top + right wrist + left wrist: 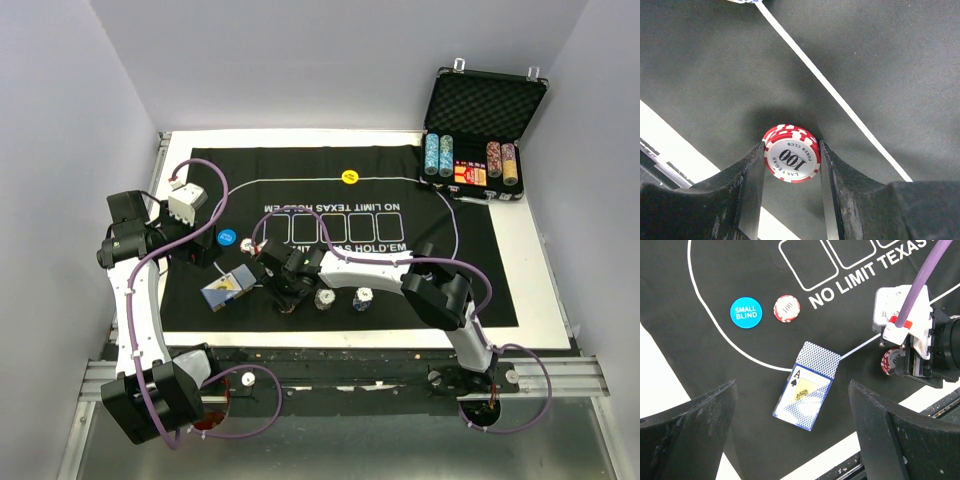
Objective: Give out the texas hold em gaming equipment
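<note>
My right gripper [791, 150] is shut on a short stack of red-and-white "100" poker chips [791, 160] that rests on the black mat [880, 60], with a finger pressed to each side. From above, this gripper [283, 290] sits left of two speckled chip stacks [325, 298] [363, 299]. The blue-backed card deck box [807, 390] with an ace of spades lies flat near the mat's front edge. My left gripper [792, 440] hovers above it, open and holding nothing. Beyond the box lie a blue "SMALL BLIND" disc [745, 312] and a single red chip [787, 308]. A yellow disc [349, 177] sits at the mat's far side.
An open black case [485, 95] stands at the back right with several rows of chips inside. The white table border [540, 270] shows around the mat. Purple cables loop beside both arms. Grey walls close in the left and back.
</note>
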`<action>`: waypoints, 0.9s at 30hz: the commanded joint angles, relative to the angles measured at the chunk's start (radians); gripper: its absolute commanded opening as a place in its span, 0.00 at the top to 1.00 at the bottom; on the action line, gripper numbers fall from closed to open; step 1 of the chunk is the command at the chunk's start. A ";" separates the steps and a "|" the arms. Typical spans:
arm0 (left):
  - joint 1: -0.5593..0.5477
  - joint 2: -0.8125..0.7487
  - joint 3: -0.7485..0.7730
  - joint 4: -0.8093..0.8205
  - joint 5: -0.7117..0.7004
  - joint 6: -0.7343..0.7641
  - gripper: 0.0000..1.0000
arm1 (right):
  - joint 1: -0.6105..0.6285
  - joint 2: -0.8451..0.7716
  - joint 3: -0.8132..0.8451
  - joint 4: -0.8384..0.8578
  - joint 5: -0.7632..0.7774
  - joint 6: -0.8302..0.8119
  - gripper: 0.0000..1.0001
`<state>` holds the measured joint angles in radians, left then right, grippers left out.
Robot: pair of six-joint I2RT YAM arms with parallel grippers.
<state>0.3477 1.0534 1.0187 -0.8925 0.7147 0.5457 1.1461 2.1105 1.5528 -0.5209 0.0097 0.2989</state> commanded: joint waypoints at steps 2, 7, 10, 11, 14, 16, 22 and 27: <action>0.010 -0.015 -0.009 -0.008 0.006 0.011 0.01 | 0.012 -0.004 -0.016 -0.022 -0.014 0.017 0.59; 0.010 -0.016 -0.009 -0.013 0.011 0.011 0.01 | 0.012 -0.032 -0.002 -0.040 -0.016 0.016 0.60; 0.010 -0.013 -0.008 -0.013 0.014 0.011 0.01 | 0.014 -0.049 0.004 -0.048 -0.016 0.014 0.60; 0.010 -0.012 -0.009 -0.013 0.015 0.011 0.01 | 0.012 -0.053 0.007 -0.051 -0.014 0.016 0.60; 0.010 -0.007 -0.009 -0.014 0.019 0.011 0.01 | 0.014 -0.064 0.007 -0.053 0.013 0.017 0.60; 0.010 -0.007 -0.011 -0.014 0.019 0.011 0.01 | 0.012 -0.066 0.015 -0.060 0.013 0.019 0.60; 0.010 -0.012 -0.009 -0.017 0.023 0.011 0.01 | 0.014 -0.081 0.036 -0.065 0.050 0.022 0.61; 0.010 -0.010 -0.006 -0.022 0.022 0.014 0.01 | 0.009 -0.081 0.082 -0.087 0.068 -0.001 0.61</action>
<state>0.3477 1.0538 1.0187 -0.8982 0.7151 0.5457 1.1484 2.0789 1.5749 -0.5785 0.0391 0.3130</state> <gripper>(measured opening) 0.990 0.499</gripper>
